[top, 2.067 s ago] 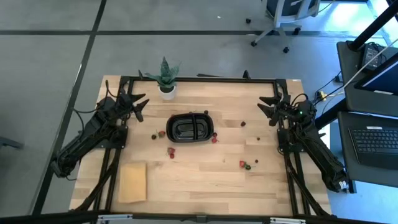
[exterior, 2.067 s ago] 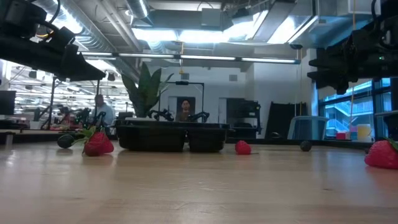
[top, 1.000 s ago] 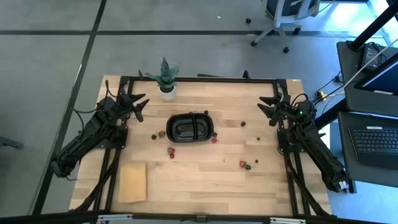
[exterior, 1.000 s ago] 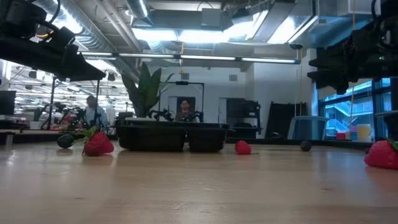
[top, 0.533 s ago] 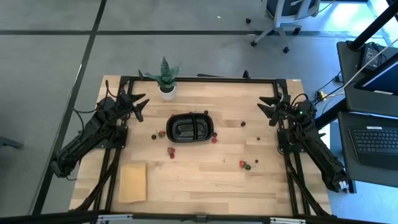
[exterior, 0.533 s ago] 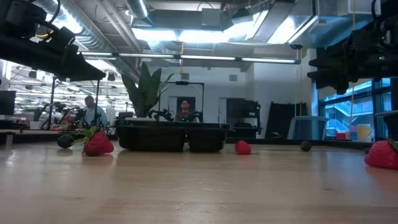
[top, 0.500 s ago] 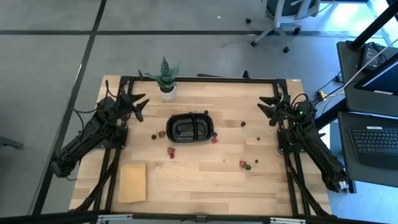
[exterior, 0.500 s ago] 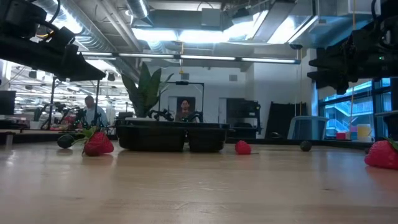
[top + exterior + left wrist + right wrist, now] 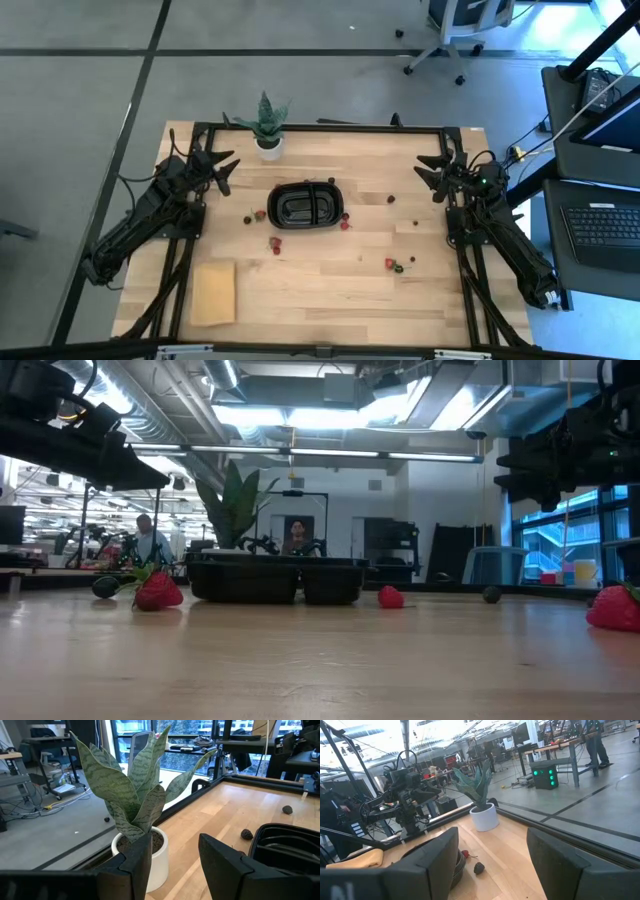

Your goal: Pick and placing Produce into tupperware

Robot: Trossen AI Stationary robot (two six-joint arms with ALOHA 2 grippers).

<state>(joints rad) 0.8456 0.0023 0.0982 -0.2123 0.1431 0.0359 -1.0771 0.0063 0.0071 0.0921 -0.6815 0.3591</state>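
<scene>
The black two-compartment tupperware (image 9: 305, 205) sits mid-table on its base; in the low view the tupperware (image 9: 275, 578) stands centre. Small red and dark produce pieces lie scattered on the wood around it: some near its left side (image 9: 256, 215), some below it (image 9: 275, 243), one by its right rim (image 9: 345, 222), more toward the right (image 9: 397, 265). In the low view a strawberry (image 9: 157, 590) lies left of the tray. My left gripper (image 9: 222, 166) is open, raised near the table's far left. My right gripper (image 9: 432, 172) is open, raised near the far right.
A potted green plant (image 9: 267, 125) stands at the far edge, close before my left gripper in the plant's wrist view (image 9: 137, 815). A flat tan block (image 9: 213, 292) lies at the near left. A black frame (image 9: 320, 128) rims the table. People show in the room beyond.
</scene>
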